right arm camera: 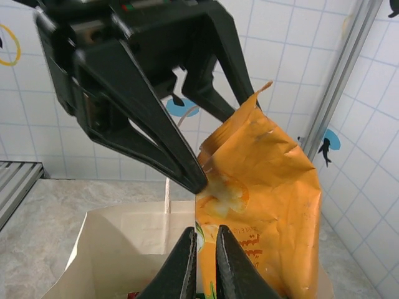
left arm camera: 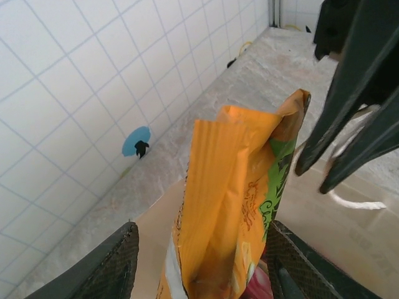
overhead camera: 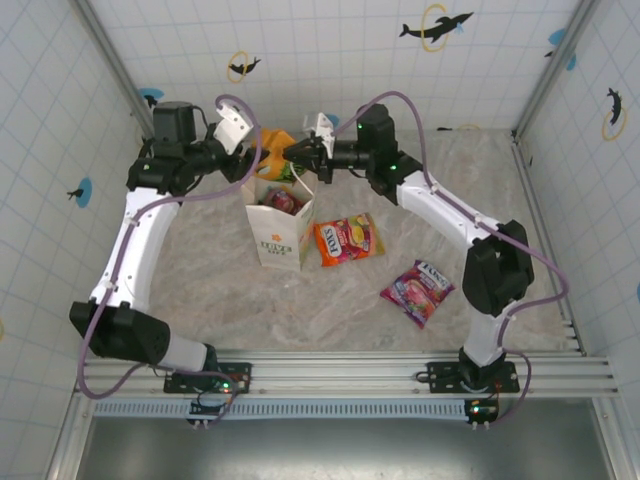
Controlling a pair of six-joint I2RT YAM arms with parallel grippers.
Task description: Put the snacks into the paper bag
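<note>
The white paper bag [overhead camera: 280,240] stands open mid-table. An orange packet [overhead camera: 277,140] stands upright at its far rim, with its lower end above the rim. My left gripper [overhead camera: 248,152] straddles this packet [left arm camera: 230,187] with its jaws wide. In the left wrist view the right pad [left arm camera: 293,261] touches it, while a gap shows at the left pad [left arm camera: 112,261]. My right gripper [right arm camera: 206,232] is shut to a thin slit, tips at the packet's [right arm camera: 268,187] lower left edge. Whether it pinches that edge, I cannot tell. A magenta packet [overhead camera: 284,202] lies inside the bag.
A red-orange packet [overhead camera: 348,240] lies flat just right of the bag. A magenta-purple packet [overhead camera: 418,292] lies further right and nearer. Tiled walls close in the back and both sides. The bag's thin white handle [right arm camera: 167,193] stands at its far rim.
</note>
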